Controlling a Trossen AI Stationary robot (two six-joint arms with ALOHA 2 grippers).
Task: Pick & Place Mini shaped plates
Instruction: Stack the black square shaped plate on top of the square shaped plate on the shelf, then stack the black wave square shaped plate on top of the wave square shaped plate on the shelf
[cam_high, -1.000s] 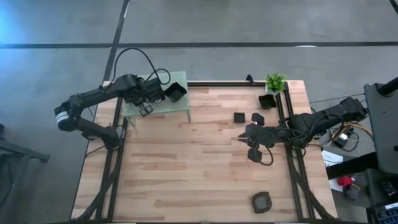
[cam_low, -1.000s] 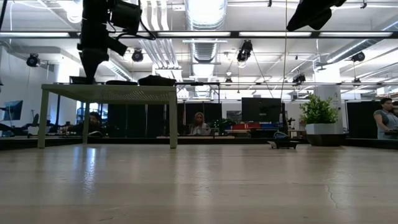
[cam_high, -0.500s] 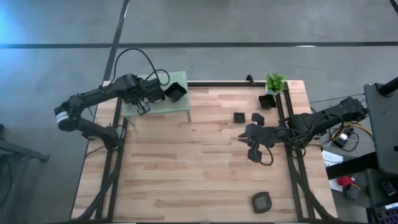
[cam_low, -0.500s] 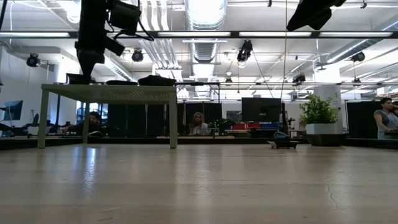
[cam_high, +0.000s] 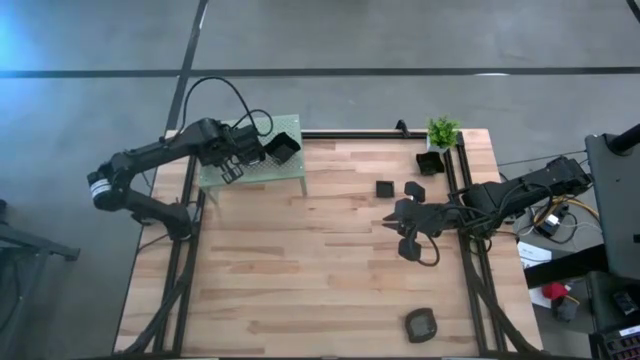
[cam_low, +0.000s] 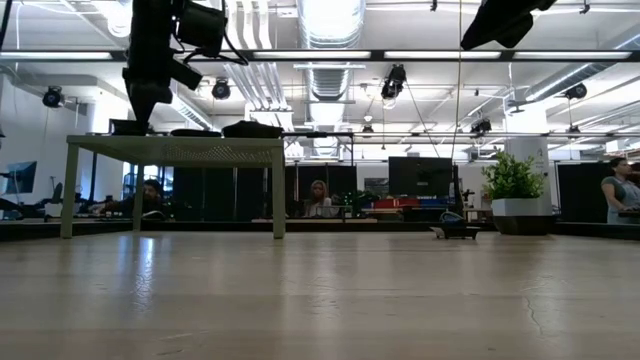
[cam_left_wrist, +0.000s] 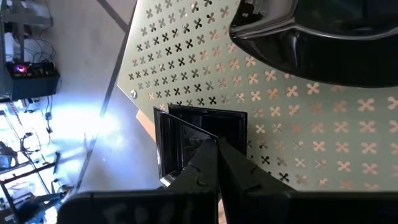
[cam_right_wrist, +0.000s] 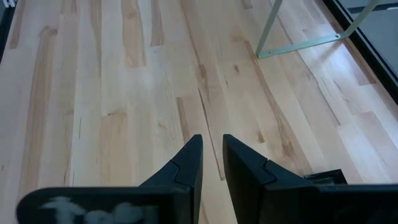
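Green perforated platform (cam_high: 255, 172) carries a square plate (cam_left_wrist: 199, 134); left hand (cam_left_wrist: 217, 163) pinches its rim, fingers pressed together. Right hand (cam_high: 392, 222) hovers above counter (cam_high: 300, 270) beyond platform, slightly spread, empty.

Left wrist view: green perforated platform (cam_left_wrist: 311, 118), pale green, punched with rows of small cross-shaped holes, filling most of the view. On it, one square black mini plate (cam_left_wrist: 186, 140) with raised rim, directly ahead of the left gripper (cam_left_wrist: 217, 163), whose two dark fingers are pressed together with their tips over the plate's inner edge; one larger dark dish (cam_left_wrist: 323, 43), glossy, rounded, only partly in view. Beyond the platform's edge, a blurred strip of floor, cables and equipment.
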